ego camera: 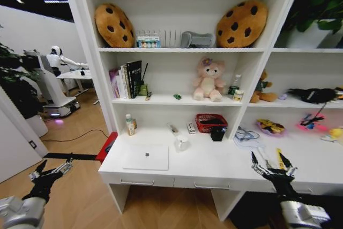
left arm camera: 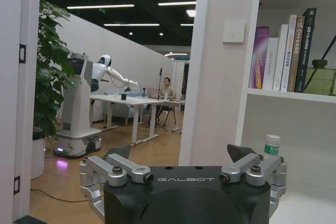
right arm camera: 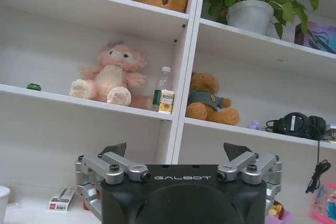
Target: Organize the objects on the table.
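On the white table (ego camera: 214,163) lie a shut silver laptop (ego camera: 146,157), a white mug (ego camera: 181,143), a small black object (ego camera: 218,134) and a yellow strip (ego camera: 280,158) beside a utensil (ego camera: 262,155). A tiny green toy car (ego camera: 177,96) (right arm camera: 34,86) sits on the shelf above. My right gripper (ego camera: 270,162) (right arm camera: 176,150) hovers open over the table's front right, empty. My left gripper (ego camera: 51,174) (left arm camera: 180,153) hangs open and empty, low and left of the table, over the wooden floor.
A red basket (ego camera: 210,122), a small bottle (ego camera: 130,125) (left arm camera: 271,145) and a small box (ego camera: 191,127) (right arm camera: 62,199) stand at the table's back. Shelves above hold books (ego camera: 127,79), a pink plush (ego camera: 209,80) and cookie cushions. Another robot (ego camera: 53,81) stands far left.
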Available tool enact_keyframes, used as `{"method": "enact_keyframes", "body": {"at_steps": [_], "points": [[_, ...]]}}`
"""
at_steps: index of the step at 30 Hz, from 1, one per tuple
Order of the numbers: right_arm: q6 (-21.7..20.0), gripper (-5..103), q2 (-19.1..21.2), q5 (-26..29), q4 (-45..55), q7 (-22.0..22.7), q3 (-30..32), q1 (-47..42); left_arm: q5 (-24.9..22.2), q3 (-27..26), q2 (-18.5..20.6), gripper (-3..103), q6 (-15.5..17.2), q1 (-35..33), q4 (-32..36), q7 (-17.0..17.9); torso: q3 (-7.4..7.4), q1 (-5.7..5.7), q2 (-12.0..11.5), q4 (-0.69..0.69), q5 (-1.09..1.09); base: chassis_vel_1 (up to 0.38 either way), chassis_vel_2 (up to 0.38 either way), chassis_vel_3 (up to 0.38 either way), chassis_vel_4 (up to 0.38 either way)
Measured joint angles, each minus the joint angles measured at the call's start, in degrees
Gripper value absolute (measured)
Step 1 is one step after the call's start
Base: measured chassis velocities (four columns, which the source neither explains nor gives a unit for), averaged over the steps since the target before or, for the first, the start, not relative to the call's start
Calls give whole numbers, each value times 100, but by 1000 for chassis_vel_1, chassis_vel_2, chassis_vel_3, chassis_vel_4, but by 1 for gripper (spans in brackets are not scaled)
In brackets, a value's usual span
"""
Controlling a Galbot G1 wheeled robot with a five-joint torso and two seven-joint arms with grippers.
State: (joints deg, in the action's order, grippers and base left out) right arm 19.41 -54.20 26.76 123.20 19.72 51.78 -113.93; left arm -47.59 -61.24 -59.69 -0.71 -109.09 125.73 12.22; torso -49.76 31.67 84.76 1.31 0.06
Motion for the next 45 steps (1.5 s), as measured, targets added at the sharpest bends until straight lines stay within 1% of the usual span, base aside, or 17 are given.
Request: {"method": "enact_keyframes", "body": {"at_steps": [1,2,3,4,8,11,20,24,26,27,31,33,36,37,38,45], "points": [[0,100,0,0,0,0,0,0,0,0,0,100,0,0,0,0,0,0,0,0,0,204,-197,-219,169],[0,100,0,0,0,0,0,0,0,0,0,100,0,0,-1,0,0,0,1,-1,-9,131,-168,-135,154],[0,100,0,0,1,0,0,0,0,0,0,100,0,0,-1,0,0,0,1,-1,-9,116,-132,-135,117],[0,100,0,0,0,0,0,1,0,0,0,100,0,0,0,0,0,0,0,0,-4,116,-67,-106,117],[0,100,0,0,0,0,0,2,0,0,0,100,0,0,0,1,0,0,0,-1,-8,66,-38,-57,59],[0,100,0,0,0,0,0,3,0,0,0,100,0,0,0,0,-2,4,-2,-1,-5,0,0,0,0],[0,100,0,0,1,0,0,5,0,0,0,100,0,0,-1,0,-3,9,-4,-1,-8,41,-45,-42,39],[0,100,0,0,0,0,0,4,0,0,0,100,0,0,-1,0,-1,4,-3,0,-5,166,-163,-159,170],[0,100,0,0,1,0,0,3,0,0,0,100,0,0,-1,0,-1,2,-2,-1,-8,181,-193,-215,191],[0,100,0,0,0,0,0,2,0,0,0,100,0,0,-1,0,-1,2,-1,0,-5,202,-199,-187,206],[0,100,0,0,1,0,0,2,0,0,0,100,0,0,-1,0,0,0,1,-1,-8,174,-183,-165,197],[0,100,0,0,0,0,0,1,0,0,0,100,0,0,-1,0,0,0,0,0,-4,172,-148,-182,146],[0,100,0,0,0,0,0,2,0,0,0,100,0,0,-1,0,0,1,0,-1,-7,138,-141,-172,142],[0,100,0,0,0,0,0,3,0,0,0,100,0,0,-2,0,0,1,0,-1,-9,121,-119,-113,149],[0,100,0,0,0,0,0,2,0,0,0,100,0,0,-1,0,0,0,1,-1,-5,104,-61,-93,95],[0,100,0,0,0,0,0,3,0,0,0,100,0,0,-1,0,-2,4,-2,-1,-6,27,-15,-21,23]]}}
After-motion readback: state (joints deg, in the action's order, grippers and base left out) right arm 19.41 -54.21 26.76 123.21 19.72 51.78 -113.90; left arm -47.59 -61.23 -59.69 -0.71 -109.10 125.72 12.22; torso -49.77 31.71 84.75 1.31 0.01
